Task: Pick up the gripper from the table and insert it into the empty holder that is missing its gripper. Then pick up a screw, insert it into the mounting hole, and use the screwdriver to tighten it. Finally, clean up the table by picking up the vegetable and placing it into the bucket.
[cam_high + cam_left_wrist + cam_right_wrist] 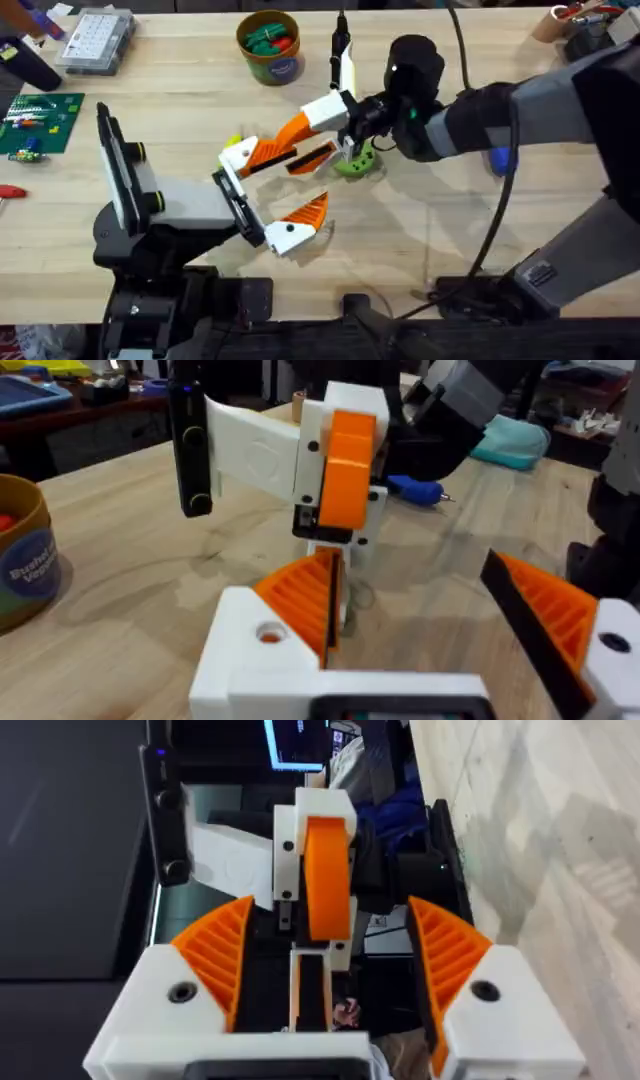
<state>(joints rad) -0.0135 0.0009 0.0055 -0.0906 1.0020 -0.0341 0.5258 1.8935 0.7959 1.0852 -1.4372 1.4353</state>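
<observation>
The left gripper point(410, 565) is held low over the table point(450, 230) near its middle, and its jaws are spread wide. Nothing is gripped between them, and bare wood is seen in the gap. Its two orange ribbed fingers point(300, 595) are carried on white mounts.

The right gripper point(330, 910) is reached in from the right side toward the middle of the table. Its jaws are likewise parted, and clear space is seen inside each orange finger point(215, 950). Ahead of it, in line with the gap, a white block with an orange finger point(322, 870) is seen, joined to a white plate and a black bar point(165, 815). No contact between the right gripper's fingers and this block can be made out, and the block is part of the left gripper, carried by the left arm. The right gripper is seen from the left wrist, upright and facing that camera.

The vegetable point(357, 162), a small green piece, is found on the table just below the right gripper's wrist and close to the crowd of orange fingers (it is partly covered by the arm). The bucket point(272, 62) is stood at the far side of the table, well apart from both grippers, and green and red pieces are already held in it. The screwdriver point(415, 488) is laid flat on the table beyond the right gripper, toward the right side, with its thin tip pointed away from the gripper.
</observation>
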